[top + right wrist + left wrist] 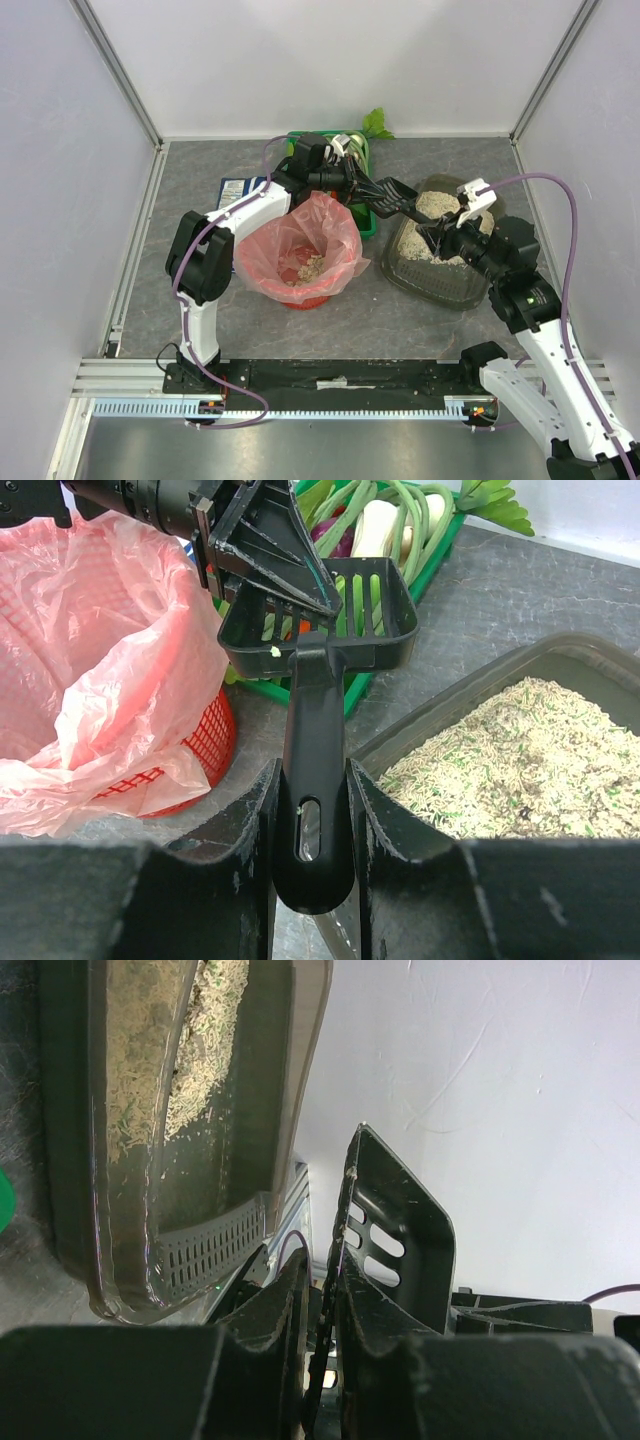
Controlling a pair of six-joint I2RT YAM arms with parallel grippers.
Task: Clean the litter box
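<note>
Jaws of the right gripper (pixel 310 780) are closed tight on the handle of the black scoop (pixel 312 700); jaws of the left gripper (pixel 322 1290) are pinched nearly shut on the rim of the scoop's slotted basket. Both arms therefore share one tool, which hangs level between the pink-bagged bin (pixel 262 250) and the litter box (pixel 425 283); this two-point hold probably serves to steady or hand over the scoop. The litter box sits on the table at the right, just beside the bin, with the green crate (pixel 368 228) behind the bin.

The right wrist view shows the basket empty and the handle grip. The left wrist view alone shows the thin wall between the left fingers. Only the top view shows litter already inside the bin.
</note>
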